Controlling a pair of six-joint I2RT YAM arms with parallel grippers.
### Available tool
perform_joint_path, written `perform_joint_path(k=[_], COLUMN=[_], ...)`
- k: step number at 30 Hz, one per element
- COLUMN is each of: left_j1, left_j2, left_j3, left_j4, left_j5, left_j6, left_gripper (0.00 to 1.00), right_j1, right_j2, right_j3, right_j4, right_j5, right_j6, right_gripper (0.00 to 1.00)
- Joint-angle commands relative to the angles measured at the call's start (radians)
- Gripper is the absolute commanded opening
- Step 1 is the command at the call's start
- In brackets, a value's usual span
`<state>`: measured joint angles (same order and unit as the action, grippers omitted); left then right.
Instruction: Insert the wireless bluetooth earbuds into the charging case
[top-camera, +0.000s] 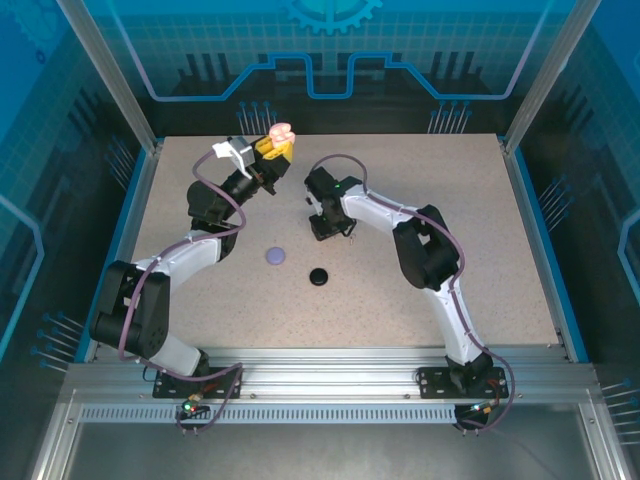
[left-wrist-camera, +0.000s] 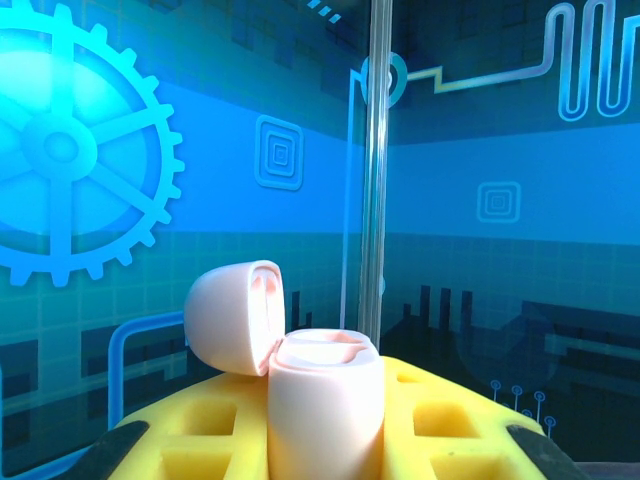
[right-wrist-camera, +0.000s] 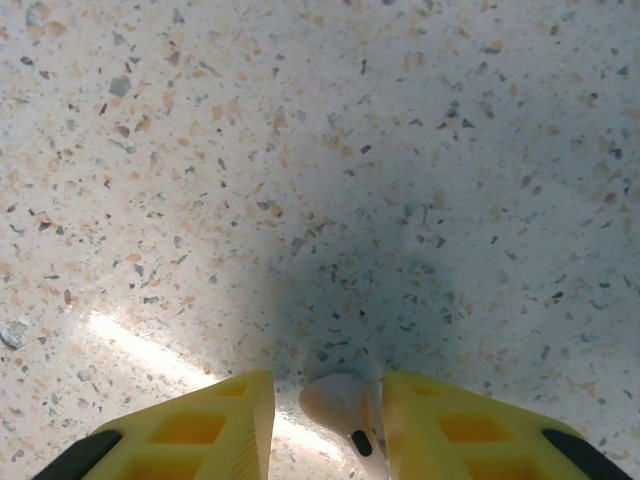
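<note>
My left gripper (top-camera: 274, 146) is raised near the back of the table and shut on the pale pink charging case (left-wrist-camera: 325, 405). The case stands upright between the yellow fingers (left-wrist-camera: 440, 420), with its lid (left-wrist-camera: 235, 315) swung open to the left and the moulded wells on top in sight. My right gripper (right-wrist-camera: 322, 415) points straight down at the table with a pale pink earbud (right-wrist-camera: 338, 400) lying between its yellow fingers. The earbud rests against the right finger (right-wrist-camera: 450, 425), and a gap shows to the left one. In the top view the right gripper (top-camera: 330, 228) is at mid-table.
A lavender round case (top-camera: 275, 256) and a black round case (top-camera: 318, 276) lie shut on the speckled table (top-camera: 450, 200), just in front of the two grippers. Glass walls with metal posts (left-wrist-camera: 378, 170) enclose the back and sides.
</note>
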<state>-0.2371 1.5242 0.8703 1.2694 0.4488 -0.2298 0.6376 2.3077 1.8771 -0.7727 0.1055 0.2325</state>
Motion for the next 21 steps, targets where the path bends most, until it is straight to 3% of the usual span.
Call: perform_joint_path(k=[1, 21], left_j1=[-0.007, -0.014], left_j2=[0.007, 0.015], left_j3=[0.002, 0.001], left_j4=[0.041, 0.042], left_j5=[-0.006, -0.009], left_j6=[0.0, 0.001], left_gripper=[0.0, 0.0], right_j1=[0.027, 0.04], right_j2=[0.009, 0.013], right_j3=[-0.014, -0.034], right_j4=[-0.039, -0.035], right_j5=[0.032, 0.063], right_j6=[-0.026, -0.029], right_gripper=[0.34, 0.32])
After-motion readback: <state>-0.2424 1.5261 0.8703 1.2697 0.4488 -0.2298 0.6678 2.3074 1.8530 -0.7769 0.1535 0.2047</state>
